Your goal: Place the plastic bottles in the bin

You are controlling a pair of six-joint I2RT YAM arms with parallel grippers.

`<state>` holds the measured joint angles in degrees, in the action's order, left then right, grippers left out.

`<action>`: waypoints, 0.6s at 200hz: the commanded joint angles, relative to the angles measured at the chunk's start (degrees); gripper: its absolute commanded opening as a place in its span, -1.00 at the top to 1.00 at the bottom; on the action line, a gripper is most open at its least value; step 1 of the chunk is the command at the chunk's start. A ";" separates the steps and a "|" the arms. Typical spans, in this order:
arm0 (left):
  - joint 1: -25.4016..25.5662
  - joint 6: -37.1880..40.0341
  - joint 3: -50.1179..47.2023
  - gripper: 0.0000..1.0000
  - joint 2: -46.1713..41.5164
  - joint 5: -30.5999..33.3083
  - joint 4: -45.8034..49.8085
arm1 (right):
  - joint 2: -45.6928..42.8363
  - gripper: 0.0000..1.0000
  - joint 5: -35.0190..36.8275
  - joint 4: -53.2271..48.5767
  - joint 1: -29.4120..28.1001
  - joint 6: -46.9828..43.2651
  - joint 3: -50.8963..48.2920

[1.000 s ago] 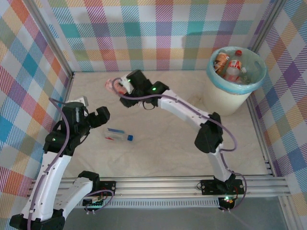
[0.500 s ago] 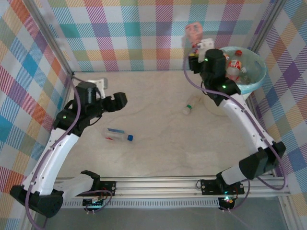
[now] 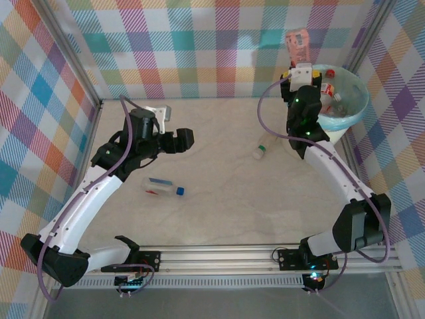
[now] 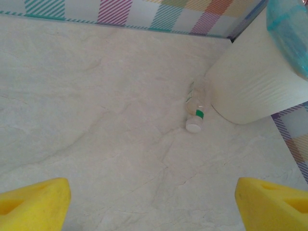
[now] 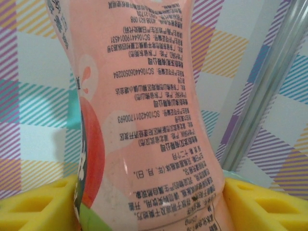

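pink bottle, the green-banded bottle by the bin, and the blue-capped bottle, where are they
pink bottle [image 5: 144, 120]: right wrist view, on its printed label
green-banded bottle [image 4: 197, 101]: left wrist view, on its clear body
blue-capped bottle [image 3: 164, 186]: top external view, on the middle of its body

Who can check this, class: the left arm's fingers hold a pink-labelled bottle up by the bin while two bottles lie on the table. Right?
No: the right arm's fingers hold the pink-labelled bottle up by the bin, as the top external view shows; the left arm's fingers are open. A blue-capped bottle and a white-capped bottle lie on the table.
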<state>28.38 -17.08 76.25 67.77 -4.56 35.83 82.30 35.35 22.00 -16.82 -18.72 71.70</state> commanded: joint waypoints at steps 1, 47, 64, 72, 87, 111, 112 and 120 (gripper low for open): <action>0.45 1.25 -0.83 -0.78 -1.03 1.47 -1.03 | 0.38 -0.34 3.67 10.08 0.60 -3.41 -1.03; 0.44 1.68 -2.18 -0.80 -0.97 2.36 -1.58 | 0.24 -0.42 4.90 12.01 0.47 -5.28 -2.09; 0.45 1.48 -2.47 -0.81 -0.62 2.27 -1.90 | 0.06 -0.49 5.60 11.46 0.47 -6.02 -2.17; 0.44 1.44 -2.40 -0.81 -0.43 2.25 -1.96 | -0.04 -0.53 6.54 10.99 0.43 -6.14 -2.12; 0.45 1.60 -2.25 -0.81 -0.20 2.18 -2.00 | -0.30 -0.63 7.15 9.66 0.47 -5.73 -1.93; 0.42 1.70 -2.23 -0.83 0.13 2.34 -1.93 | -0.32 -0.69 8.94 6.34 0.93 -4.18 -1.28; 0.44 1.70 -2.24 -0.83 0.15 2.35 -1.92 | -0.31 -0.69 8.94 6.10 0.96 -4.07 -1.25; 0.37 1.79 -2.25 -0.83 0.09 2.44 -1.83 | -0.22 -0.71 9.28 4.31 1.38 -3.12 -0.81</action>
<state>28.38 -16.60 74.43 67.77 -2.90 35.57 82.94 41.63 28.97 -16.40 -23.51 69.43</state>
